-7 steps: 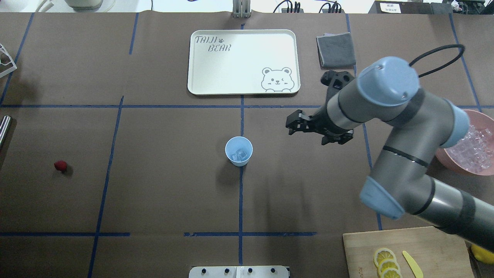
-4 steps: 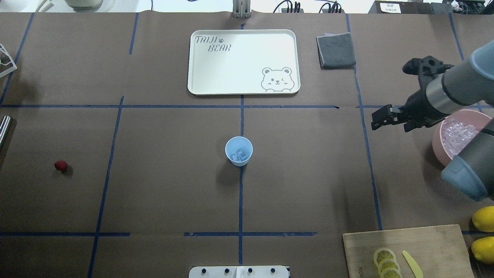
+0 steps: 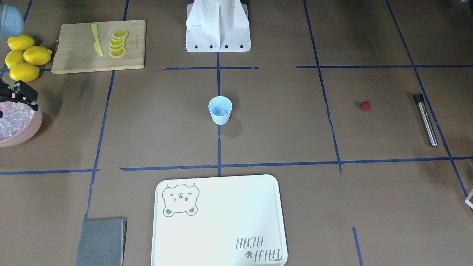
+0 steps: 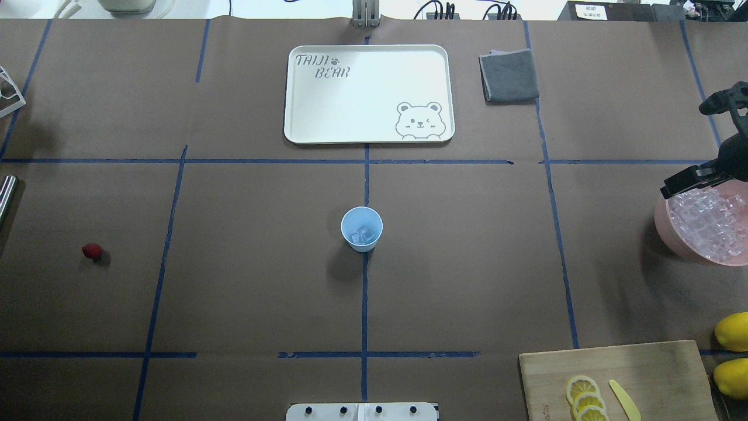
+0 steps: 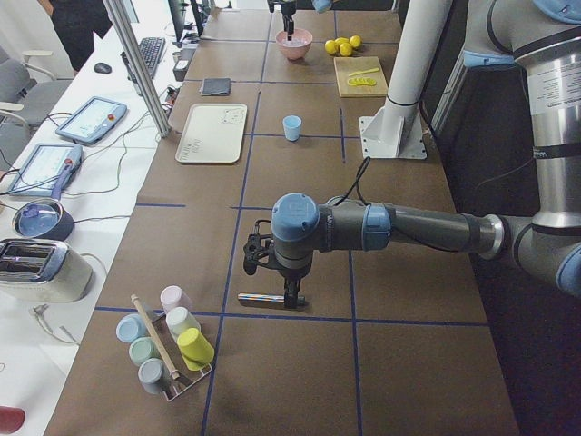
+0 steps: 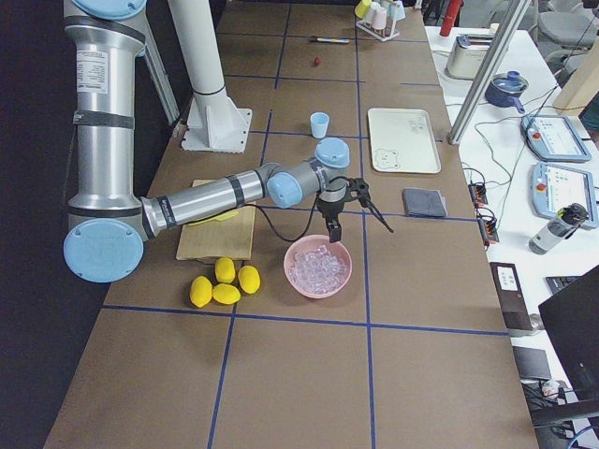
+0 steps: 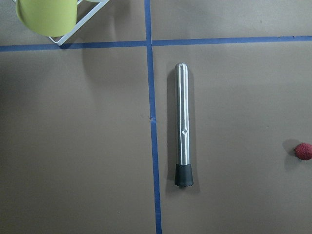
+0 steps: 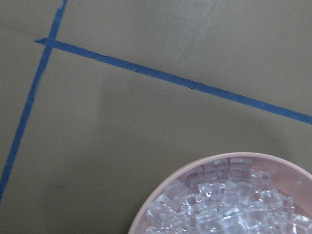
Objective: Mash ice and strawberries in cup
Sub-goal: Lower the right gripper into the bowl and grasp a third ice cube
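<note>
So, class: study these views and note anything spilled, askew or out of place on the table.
Nothing stands out. The cup stands upright with ice inside and none spilled around it; the strawberry lies alone on the table, well apart.

- The cup (image 4: 362, 228) stands at the middle of the bench (image 4: 245, 280), with ice (image 4: 363, 234) inside.
- The tray (image 4: 368, 93) lies beyond it, away from the robot.
- The strawberry (image 4: 91, 251) lies far left, near a rod (image 3: 425, 120).
- A bowl (image 4: 663, 227) sits far right, with a board (image 4: 643, 368) nearer the robot.
</note>
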Motion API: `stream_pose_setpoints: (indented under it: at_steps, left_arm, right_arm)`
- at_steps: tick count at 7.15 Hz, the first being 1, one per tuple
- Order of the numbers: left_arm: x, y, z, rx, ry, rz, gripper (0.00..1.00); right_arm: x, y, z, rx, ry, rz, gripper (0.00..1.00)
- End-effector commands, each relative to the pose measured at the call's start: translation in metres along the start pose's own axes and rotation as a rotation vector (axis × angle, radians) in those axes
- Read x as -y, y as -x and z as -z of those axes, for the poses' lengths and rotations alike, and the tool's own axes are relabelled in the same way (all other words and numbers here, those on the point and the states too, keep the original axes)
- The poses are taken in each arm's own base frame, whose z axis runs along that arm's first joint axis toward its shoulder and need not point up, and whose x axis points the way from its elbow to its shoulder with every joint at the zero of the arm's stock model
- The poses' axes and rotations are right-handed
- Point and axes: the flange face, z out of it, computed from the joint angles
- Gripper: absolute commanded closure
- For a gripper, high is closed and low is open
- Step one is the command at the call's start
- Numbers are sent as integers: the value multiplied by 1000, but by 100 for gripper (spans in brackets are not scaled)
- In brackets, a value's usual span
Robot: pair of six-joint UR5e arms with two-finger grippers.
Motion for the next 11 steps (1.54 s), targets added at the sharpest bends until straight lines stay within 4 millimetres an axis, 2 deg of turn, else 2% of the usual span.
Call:
stream_pose_setpoints:
  at_steps: [1, 7, 11]
  left_arm:
    - [-2, 0, 0, -3, 1, 1, 0]
    - [-2, -1, 0, -3, 0, 0, 0]
    - [-2, -1, 0, -3, 0, 0, 0]
  right_arm:
    - [-7, -38, -28, -25, 55, 158, 0]
    - [-11, -53, -51, -29, 101, 160, 2]
    - [-5, -36, -60, -19, 112, 181, 6]
